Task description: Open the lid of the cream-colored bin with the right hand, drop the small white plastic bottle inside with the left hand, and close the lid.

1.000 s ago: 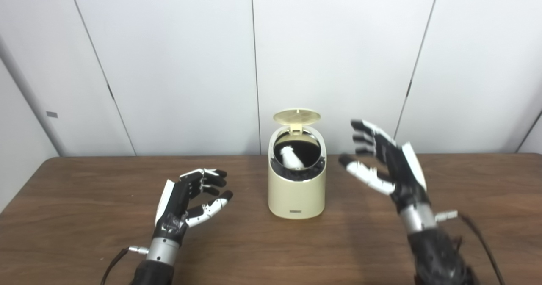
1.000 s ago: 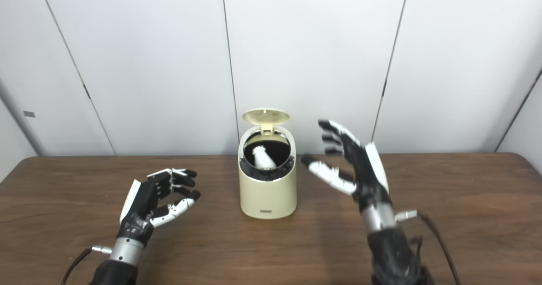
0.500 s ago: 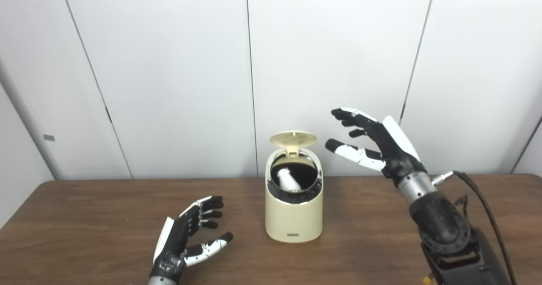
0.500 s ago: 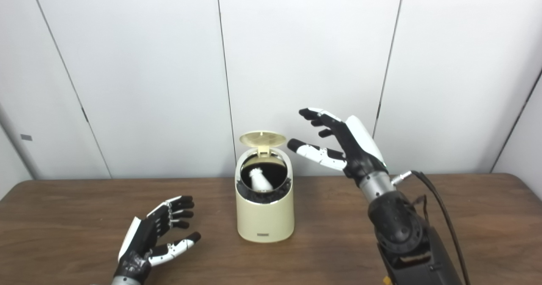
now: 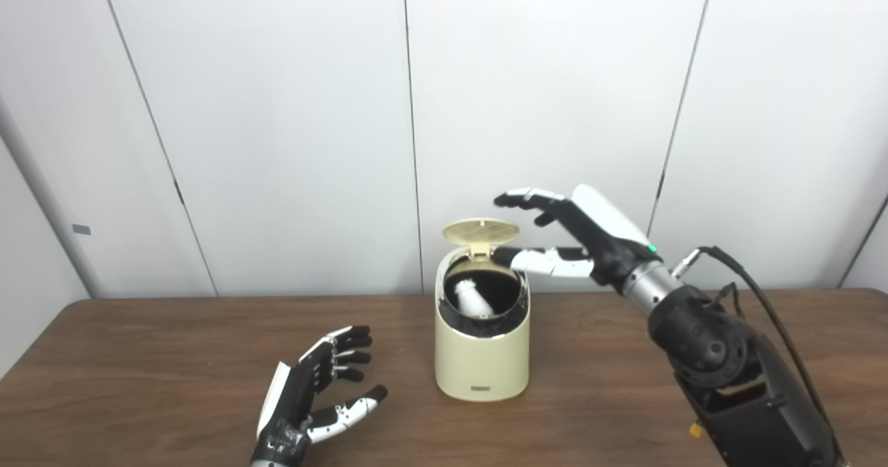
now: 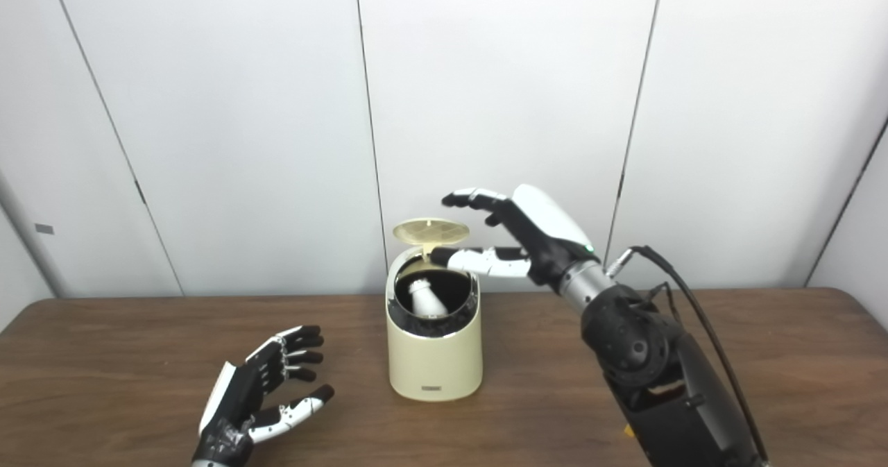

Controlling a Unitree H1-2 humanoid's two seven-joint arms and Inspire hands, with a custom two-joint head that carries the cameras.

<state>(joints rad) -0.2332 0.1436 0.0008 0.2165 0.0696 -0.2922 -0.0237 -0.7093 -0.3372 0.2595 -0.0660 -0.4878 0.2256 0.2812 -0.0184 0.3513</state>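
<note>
Now, in the left eye view, the right hand [image 5: 583, 234] hovers spread and empty beside the raised lid [image 5: 481, 229] of the cream-colored bin [image 5: 481, 356], the small white plastic bottle [image 5: 472, 297] inside. Right eye view: the left hand [image 6: 260, 397], fingers apart, holds nothing above the table [image 6: 104, 356].

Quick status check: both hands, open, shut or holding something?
Left hand: open, empty, low over the table.
Right hand: open, empty, by the cream-colored bin's raised lid.
</note>
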